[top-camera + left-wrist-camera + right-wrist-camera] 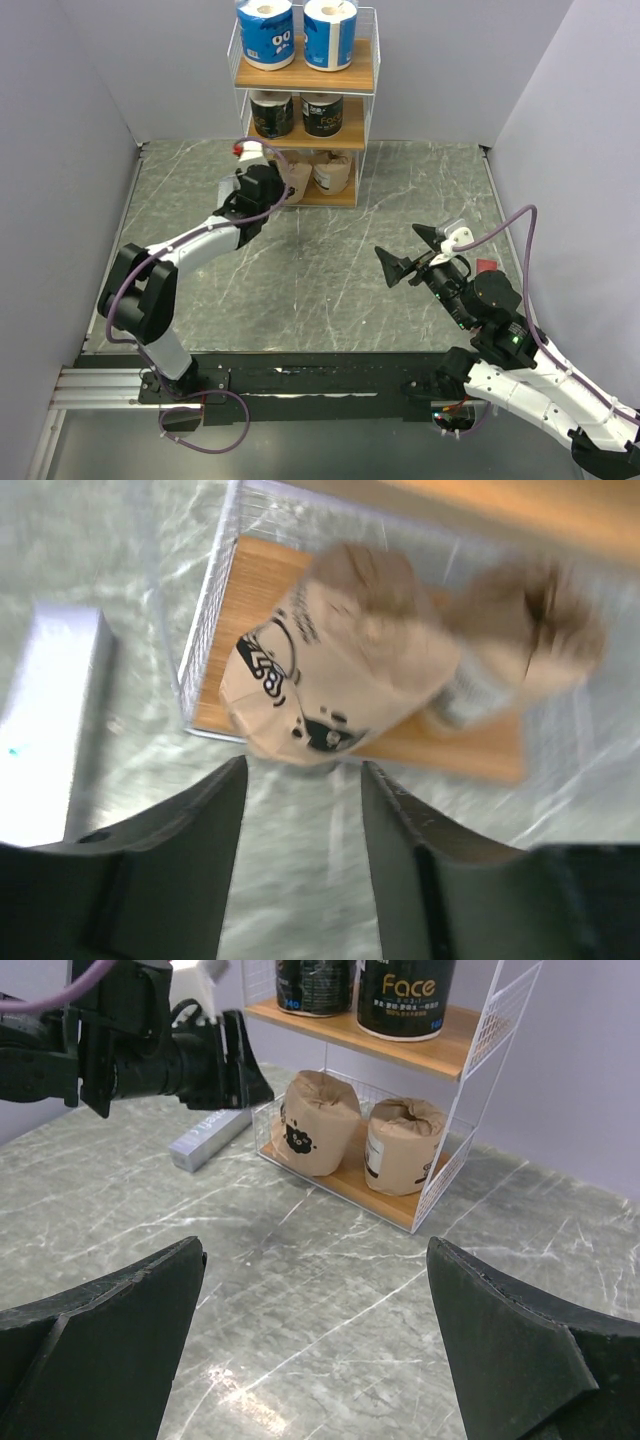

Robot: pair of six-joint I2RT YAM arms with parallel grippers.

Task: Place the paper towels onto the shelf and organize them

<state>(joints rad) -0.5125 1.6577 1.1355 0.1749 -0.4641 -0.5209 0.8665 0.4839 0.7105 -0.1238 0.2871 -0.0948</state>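
Note:
The shelf [305, 76] stands at the back centre. Two blue-and-white paper towels [265, 32] sit on its top tier, two black ones [272, 113] on the middle tier, and two tan ones [333, 172] on the bottom board. My left gripper [283, 186] is open and empty just in front of the bottom tier's left side. In the left wrist view its jaws [303, 770] stand apart just short of the left tan roll [330, 670], which lies tilted at the board's front edge. My right gripper [405, 250] is wide open and empty over the table, well short of the shelf [440, 1055].
A long grey box lies on the table left of the shelf; it also shows in the left wrist view [50, 730]. A small red packet [487, 265] lies near the right arm. Grey walls close in on three sides.

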